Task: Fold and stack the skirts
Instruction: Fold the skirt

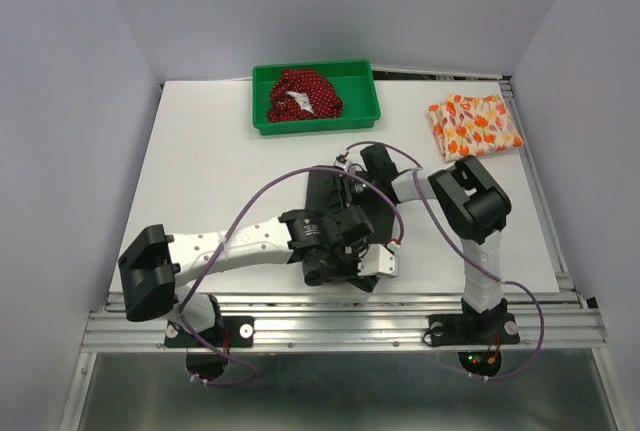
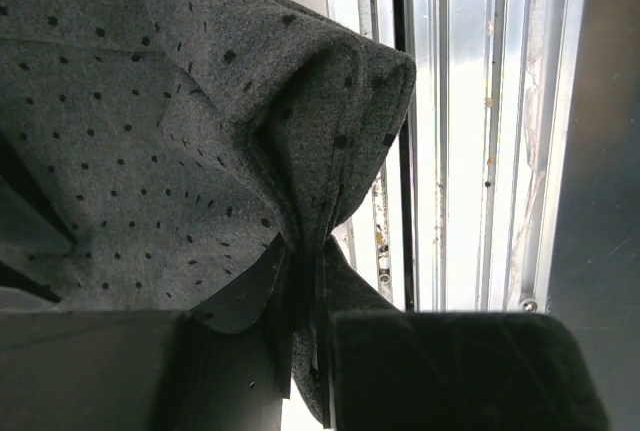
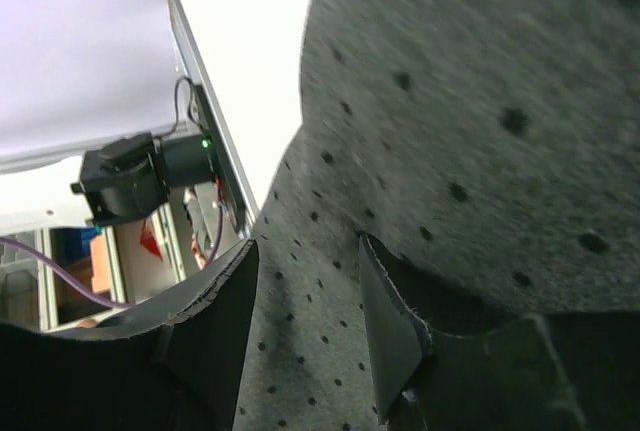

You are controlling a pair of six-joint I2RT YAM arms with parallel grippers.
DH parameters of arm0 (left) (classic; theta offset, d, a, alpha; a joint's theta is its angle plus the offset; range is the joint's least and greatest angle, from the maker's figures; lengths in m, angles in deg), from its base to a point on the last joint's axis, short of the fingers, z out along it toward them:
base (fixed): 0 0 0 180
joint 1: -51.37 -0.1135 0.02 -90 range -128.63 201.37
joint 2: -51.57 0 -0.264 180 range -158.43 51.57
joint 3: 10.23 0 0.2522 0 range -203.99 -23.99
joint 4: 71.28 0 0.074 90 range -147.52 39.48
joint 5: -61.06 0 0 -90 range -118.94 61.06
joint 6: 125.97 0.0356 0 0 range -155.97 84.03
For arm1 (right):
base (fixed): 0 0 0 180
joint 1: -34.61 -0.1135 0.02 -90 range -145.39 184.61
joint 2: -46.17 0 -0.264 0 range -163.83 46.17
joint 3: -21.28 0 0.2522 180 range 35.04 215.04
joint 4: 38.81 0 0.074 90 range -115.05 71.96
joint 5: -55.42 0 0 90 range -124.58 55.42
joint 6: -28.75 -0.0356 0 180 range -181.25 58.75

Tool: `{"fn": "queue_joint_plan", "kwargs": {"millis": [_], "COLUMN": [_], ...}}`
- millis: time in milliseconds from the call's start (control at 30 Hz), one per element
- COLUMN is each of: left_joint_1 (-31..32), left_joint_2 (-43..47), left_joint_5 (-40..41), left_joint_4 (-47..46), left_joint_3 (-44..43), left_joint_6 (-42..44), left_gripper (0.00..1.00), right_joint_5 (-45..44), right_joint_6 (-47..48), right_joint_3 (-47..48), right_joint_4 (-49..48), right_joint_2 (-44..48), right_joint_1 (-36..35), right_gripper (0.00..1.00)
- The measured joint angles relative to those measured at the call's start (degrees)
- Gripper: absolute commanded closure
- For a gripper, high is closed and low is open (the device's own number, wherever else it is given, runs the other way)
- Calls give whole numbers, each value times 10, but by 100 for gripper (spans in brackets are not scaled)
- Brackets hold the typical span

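Left hand (image 2: pixel 305 326) pinches grey skirt (image 2: pixel 150 151) | right hand (image 3: pixel 305 251) spread against it

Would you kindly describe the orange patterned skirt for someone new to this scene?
On the white table, look to the far right corner, beside the green tray. The orange-and-white skirt lies there, the only one folded flat and brightly patterned.

You have bare table (image 1: pixel 200 151) down the left side and between the green tray (image 1: pixel 315 127) and the orange-and-white skirt (image 1: pixel 474 124). At near centre, the left arm (image 1: pixel 230 246) and right arm (image 1: pixel 420 183) crowd over the charcoal-grey skirt (image 1: pixel 320 191), blocking passage.
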Motion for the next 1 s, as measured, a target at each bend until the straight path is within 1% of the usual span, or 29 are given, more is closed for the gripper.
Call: {"fn": "queue_joint_plan", "kwargs": {"millis": [100, 200, 333, 433, 533, 733, 933, 1000], "left_joint_1": [-1, -1, -1, -1, -4, -16, -33, -38], "left_joint_2": [0, 0, 0, 0, -2, -10, -12, -12], "left_joint_5": [-3, -7, -9, -9, -9, -5, 12, 20], "left_joint_4": [2, 3, 8, 14, 19, 35, 53, 57], "left_joint_3": [0, 0, -3, -11, -26, -76, -126, -141], "left_joint_6": [0, 0, -1, -2, -3, -6, -5, -4], "left_gripper": [100, 100, 100, 100, 100, 100, 100, 100], "right_joint_5": [-11, -22, -32, -36, -39, -41, -30, -27], "right_joint_6": [-21, -56, -125, -169, -201, -215, -199, -195], "right_joint_3": [0, 0, -8, -23, -41, -73, -94, -104], "right_joint_4": [-16, -59, -159, -223, -278, -304, -313, -313], "right_joint_2": [15, 48, 78, 72, 35, -44, -40, -31], "right_joint_1": [0, 0, 0, -1, -8, -60, -96, -103], "right_gripper": [53, 53, 54, 55, 55, 56, 56, 53]}}
